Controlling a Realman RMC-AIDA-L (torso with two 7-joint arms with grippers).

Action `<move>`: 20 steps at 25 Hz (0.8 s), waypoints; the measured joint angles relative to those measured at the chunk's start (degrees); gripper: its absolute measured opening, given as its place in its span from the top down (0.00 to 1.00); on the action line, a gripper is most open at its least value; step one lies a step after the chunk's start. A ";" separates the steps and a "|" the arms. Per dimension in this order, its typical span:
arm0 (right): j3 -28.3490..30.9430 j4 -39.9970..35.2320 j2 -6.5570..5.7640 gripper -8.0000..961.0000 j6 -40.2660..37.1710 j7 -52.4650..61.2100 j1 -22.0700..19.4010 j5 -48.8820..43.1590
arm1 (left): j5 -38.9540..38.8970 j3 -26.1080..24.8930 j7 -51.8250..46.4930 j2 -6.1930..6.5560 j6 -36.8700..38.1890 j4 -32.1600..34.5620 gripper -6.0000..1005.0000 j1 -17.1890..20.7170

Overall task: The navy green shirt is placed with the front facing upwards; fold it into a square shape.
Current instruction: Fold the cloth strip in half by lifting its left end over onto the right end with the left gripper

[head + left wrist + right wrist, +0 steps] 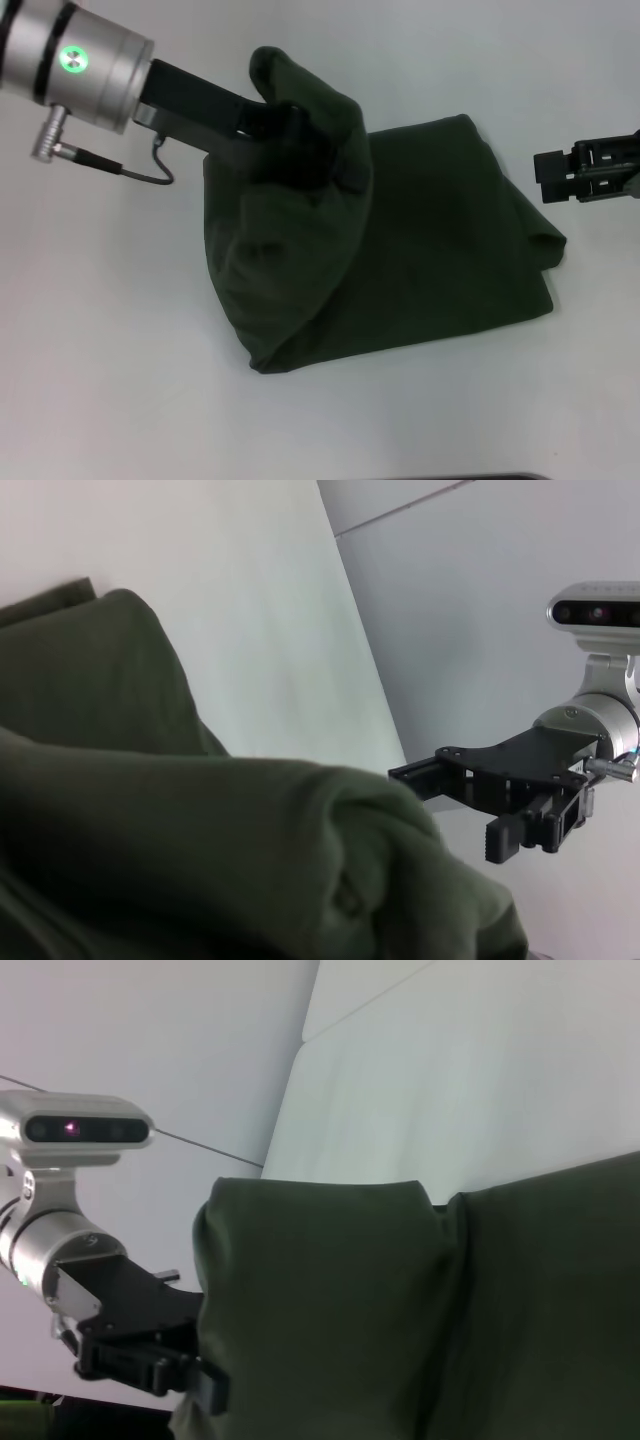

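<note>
The shirt (420, 250) lies on the white bench (100, 350), already folded into a thick, roughly rectangular bundle of dark olive-green cloth. No lettering and no collar can be seen in any view; only plain fabric shows. In the head view the bundle sits near the middle of the bench, a little to the right side, with its corners rounded and one small fold sticking out at the right edge.

The left hand (290, 135) is over the left part of the shirt, toward the far side. It is raised above the bench and holds a layer of the cloth lifted up, so the fabric hangs over it in a hump and drapes down to the near left corner of the bundle. The fingers are mostly covered by the cloth, but they seem to be clamped on the shirt, because the lifted layer hangs from them. In the left wrist view the raised fold fills the foreground, and the right wrist view shows the lifted part standing up like a wall beside the flat part.

The right hand (560, 170) is at the right side, just beside the shirt but not touching it, above the bench. Its fingers (515, 832) are wide open and hold nothing.
</note>
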 joint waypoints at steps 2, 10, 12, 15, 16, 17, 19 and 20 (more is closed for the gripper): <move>0.02 0.00 0.00 0.11 -0.03 0.01 0.06 0.00 | -0.33 0.32 0.25 -0.28 -1.04 -1.06 0.83 -0.36; 0.03 0.00 0.08 0.11 -0.03 0.01 0.24 0.06 | -1.35 1.61 0.61 -2.50 -4.82 -3.51 0.82 -2.66; 0.03 0.00 0.13 0.11 -0.03 0.01 0.25 0.07 | -1.51 1.65 0.64 -3.03 -5.36 -3.73 0.82 -3.51; 0.03 0.00 0.17 0.11 -0.03 0.01 0.25 0.09 | -1.61 1.65 0.65 -3.71 -5.93 -3.98 0.81 -4.69; 0.03 0.00 0.17 0.11 -0.03 0.01 0.25 0.09 | -1.61 1.64 0.65 -3.85 -6.26 -4.23 0.81 -5.02; 0.03 0.00 0.17 0.11 -0.03 0.01 0.25 0.09 | -1.63 1.64 0.62 -3.92 -6.71 -4.47 0.81 -5.19; 0.03 0.00 0.17 0.11 -0.02 0.01 0.23 0.09 | -1.79 1.61 0.45 -3.99 -7.89 -4.95 0.81 -5.29; 0.03 0.00 0.18 0.11 -0.02 0.01 0.21 0.09 | -2.12 1.48 0.30 -4.02 -8.85 -5.32 0.81 -5.26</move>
